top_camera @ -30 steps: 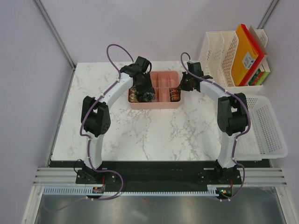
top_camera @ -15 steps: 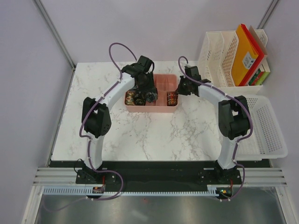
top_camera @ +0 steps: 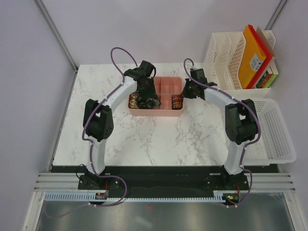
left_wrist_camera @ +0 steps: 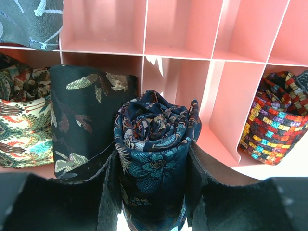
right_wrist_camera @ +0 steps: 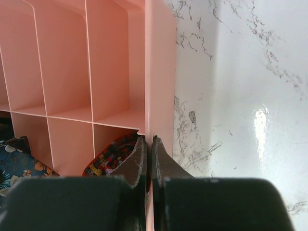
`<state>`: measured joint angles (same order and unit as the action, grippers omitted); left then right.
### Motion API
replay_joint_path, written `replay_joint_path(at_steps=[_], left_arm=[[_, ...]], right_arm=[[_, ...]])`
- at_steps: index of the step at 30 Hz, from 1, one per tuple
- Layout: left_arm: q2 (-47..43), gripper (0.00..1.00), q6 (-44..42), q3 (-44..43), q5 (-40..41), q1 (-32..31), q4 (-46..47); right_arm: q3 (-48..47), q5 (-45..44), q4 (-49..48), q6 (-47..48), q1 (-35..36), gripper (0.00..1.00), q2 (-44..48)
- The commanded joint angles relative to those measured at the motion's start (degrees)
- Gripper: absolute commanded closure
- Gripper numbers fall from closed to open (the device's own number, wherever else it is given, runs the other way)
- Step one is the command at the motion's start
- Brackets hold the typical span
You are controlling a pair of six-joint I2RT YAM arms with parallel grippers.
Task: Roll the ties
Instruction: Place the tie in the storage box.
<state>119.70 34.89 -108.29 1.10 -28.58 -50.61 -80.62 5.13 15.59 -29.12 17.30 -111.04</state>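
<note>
My left gripper (left_wrist_camera: 154, 161) is shut on a rolled dark blue floral tie (left_wrist_camera: 155, 134), held upright at the front row of the pink compartment tray (left_wrist_camera: 183, 29). Next to it on the left stand a black coil with gold leaves (left_wrist_camera: 86, 120) and a cream-and-green patterned coil (left_wrist_camera: 21, 130). A red multicoloured coil (left_wrist_camera: 276, 120) sits in the front right compartment. From above, the left gripper (top_camera: 147, 96) is over the tray's (top_camera: 166, 80) left half. My right gripper (right_wrist_camera: 149, 144) is shut on the tray's right wall (right_wrist_camera: 161, 72), beside the red coil (right_wrist_camera: 113, 154).
A white file rack with orange and yellow folders (top_camera: 240, 57) stands at the back right. A white mesh basket (top_camera: 274, 130) lies along the right edge. Marble tabletop (top_camera: 144, 139) stretches in front of the tray. Another dark grey-blue tie (left_wrist_camera: 29, 19) shows in the back left compartment.
The tray has shifted a little to the left and forward with my right gripper on its wall. My left gripper has stayed at about the same height with the blue coil.
</note>
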Motion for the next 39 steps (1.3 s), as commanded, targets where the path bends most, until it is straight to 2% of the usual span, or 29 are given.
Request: replay_joint_path(at_steps=[1, 29, 39], left_arm=[[-1.31, 0.98, -2.11, -1.92, 5.04, 0.01, -0.1], [-2.89, 0.98, -2.02, -0.69, 2.77, 2.91, 0.25], [-0.26, 0.98, -2.64, -3.42, 4.17, -1.21, 0.16]], right_arm=[[0.99, 3.05, 2.33, -0.94, 1.07, 1.0, 1.36], [-0.42, 4.19, 2.33, -0.93, 1.16, 1.0, -0.31], [-0.86, 4.19, 2.25, -1.29, 1.51, 1.0, -0.49]])
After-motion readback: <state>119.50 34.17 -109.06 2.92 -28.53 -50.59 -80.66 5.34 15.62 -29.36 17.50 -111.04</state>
